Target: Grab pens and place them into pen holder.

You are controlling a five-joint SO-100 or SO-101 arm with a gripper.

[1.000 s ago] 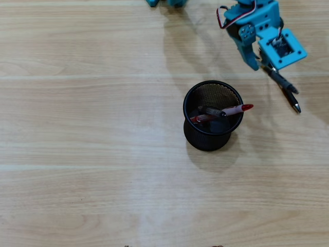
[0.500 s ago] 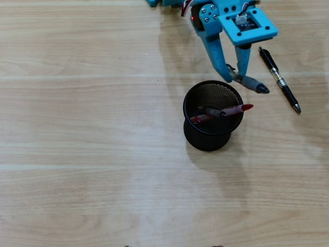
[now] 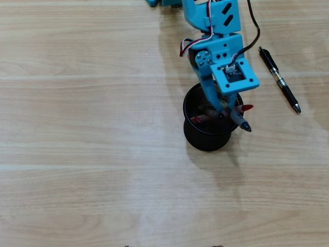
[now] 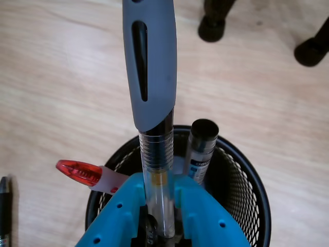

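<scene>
My gripper (image 3: 226, 110) hangs over the black mesh pen holder (image 3: 203, 141), shut on a pen (image 3: 240, 121) with a clear barrel and a grey sleeve. In the wrist view my gripper (image 4: 157, 195) clamps that pen (image 4: 150, 67) by its clear barrel, and it points away over the pen holder's (image 4: 241, 180) rim. Inside the holder lean a red pen (image 3: 245, 108), whose red end (image 4: 79, 172) sticks out over the rim, and a black pen (image 4: 201, 146). Another black pen (image 3: 280, 80) lies on the table to the right in the overhead view.
The wood table (image 3: 77, 154) spreads wide to the left of and below the holder. In the wrist view two dark round feet (image 4: 212, 28) stand on the surface beyond the holder, and the loose pen's end (image 4: 4, 206) shows at the left edge.
The arm has swung from the right side of the table to above the holder, carrying the grey-sleeved pen. The black pen on the table has stayed where it was.
</scene>
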